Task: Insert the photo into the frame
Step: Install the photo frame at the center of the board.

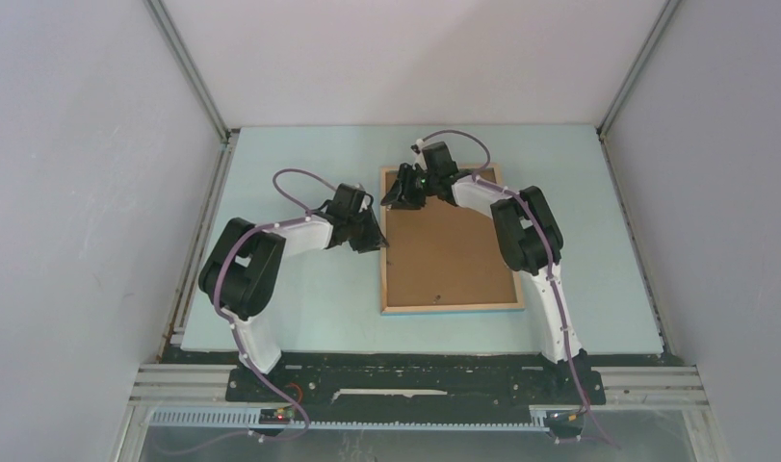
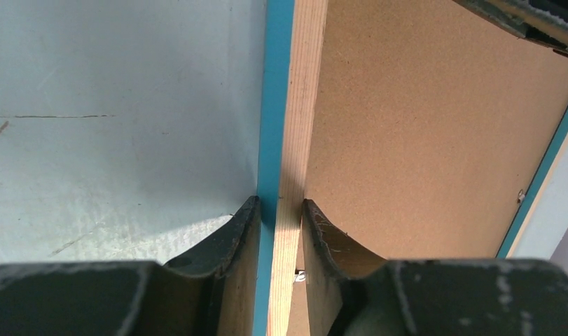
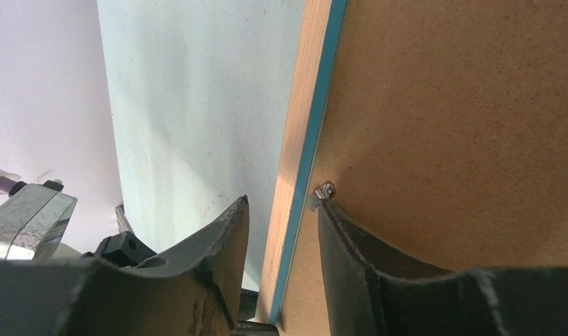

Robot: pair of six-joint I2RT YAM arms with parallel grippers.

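Observation:
The frame point(image 1: 454, 307) lies back up on the table, a brown backing board point(image 1: 449, 250) filling it. My left gripper point(image 1: 375, 239) is at its left side. In the left wrist view that gripper point(image 2: 281, 204) is shut on the frame's rail point(image 2: 305, 105), one finger on the blue outer edge, the other on the wood's inner side. My right gripper point(image 1: 405, 197) is at the far left corner. Its jaws point(image 3: 283, 201) straddle the rail point(image 3: 305, 119), open, with a gap at the outer finger. The inner fingertip touches a small metal tab point(image 3: 327, 187). The photo is hidden.
The pale blue table top point(image 1: 299, 298) is boxed in by grey walls with aluminium posts at the back corners. A second metal tab point(image 2: 299, 276) shows beside the rail between my left fingers. The left arm's body point(image 3: 29, 217) shows low in the right wrist view.

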